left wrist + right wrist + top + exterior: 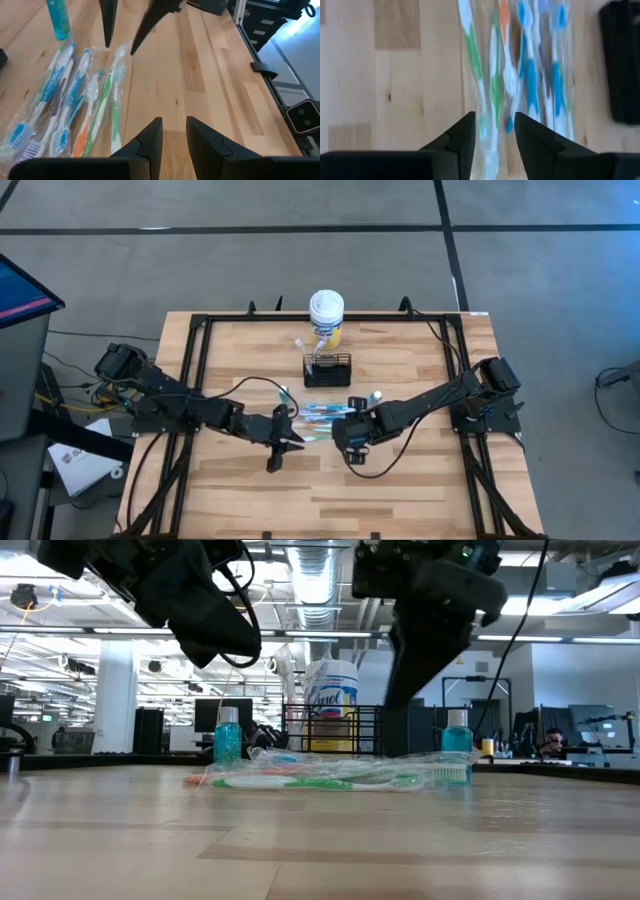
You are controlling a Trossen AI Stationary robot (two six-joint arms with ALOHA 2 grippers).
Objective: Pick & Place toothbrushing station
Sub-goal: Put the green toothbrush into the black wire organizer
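Wrapped toothbrushes (330,776) lie before the black mesh caddy (340,730) and yellow canister (330,705).

High view straight down over whole table (400,480); low view level at tabletop, facing room; both wrist views close, angled down; all share wrapped toothbrushes (318,418).

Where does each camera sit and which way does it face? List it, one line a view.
High: overhead, straight down on the table; both arms show.
Low: table height, level across; toothbrushes in front, arms above.
Left wrist: past the left gripper, open, at the toothbrushes.
Right wrist: past the right gripper, open, above them.
All four share the toothbrushes.
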